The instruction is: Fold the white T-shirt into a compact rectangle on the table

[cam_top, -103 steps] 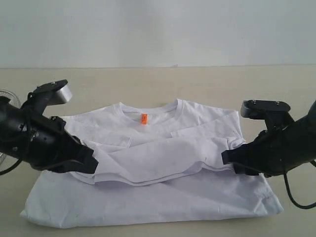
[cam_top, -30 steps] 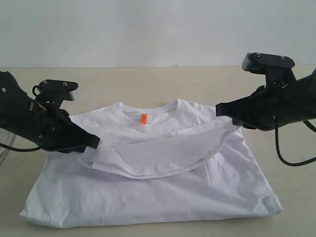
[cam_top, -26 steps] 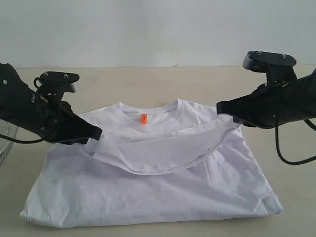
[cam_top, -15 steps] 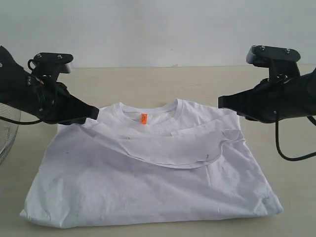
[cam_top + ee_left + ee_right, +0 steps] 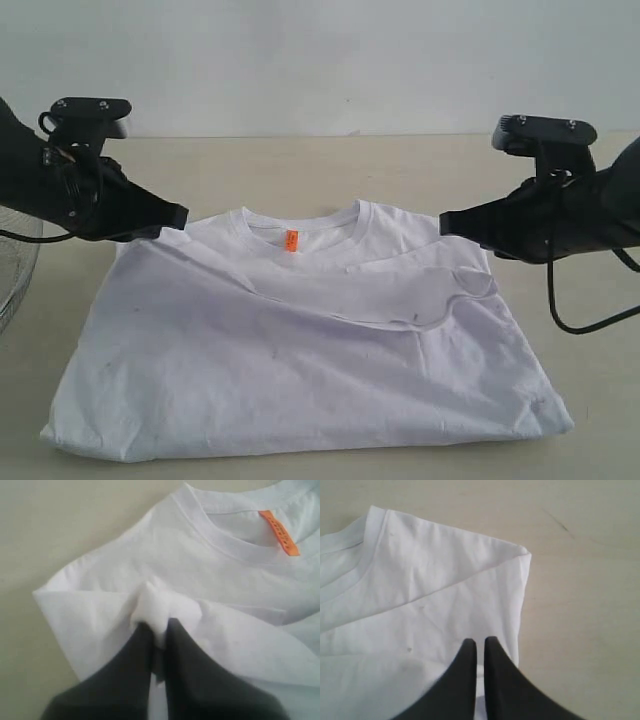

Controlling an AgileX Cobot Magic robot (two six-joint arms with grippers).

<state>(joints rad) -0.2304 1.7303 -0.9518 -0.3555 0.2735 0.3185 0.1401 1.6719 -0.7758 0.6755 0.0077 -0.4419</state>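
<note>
Tabletop first: one table (image 5: 320, 170), pale and broad, bears one white T-shirt (image 5: 300, 370) doubled over on itself, so that its long axis runs from left to right across the exterior view, collar on the far side and fold on the near side. Two grippers stand at the two far corners, each nearest its own shoulder. The left gripper (image 5: 157, 630) is clamped on a puff of the upper layer, right at the left shoulder. The right gripper (image 5: 480, 642) has its jaws together above the right shoulder corner; I cannot tell whether any cloth is caught between them. On that side the upper layer's curved edge lies short of the shoulder line, but the next move likely turns on the left arm, which is about to let go of the cloth. One wire basket (image 5: 15, 280) shows at the left edge, apart from the shirt. One orange neck tag (image 5: 291, 240) sits inside the collar, between the grippers.
</note>
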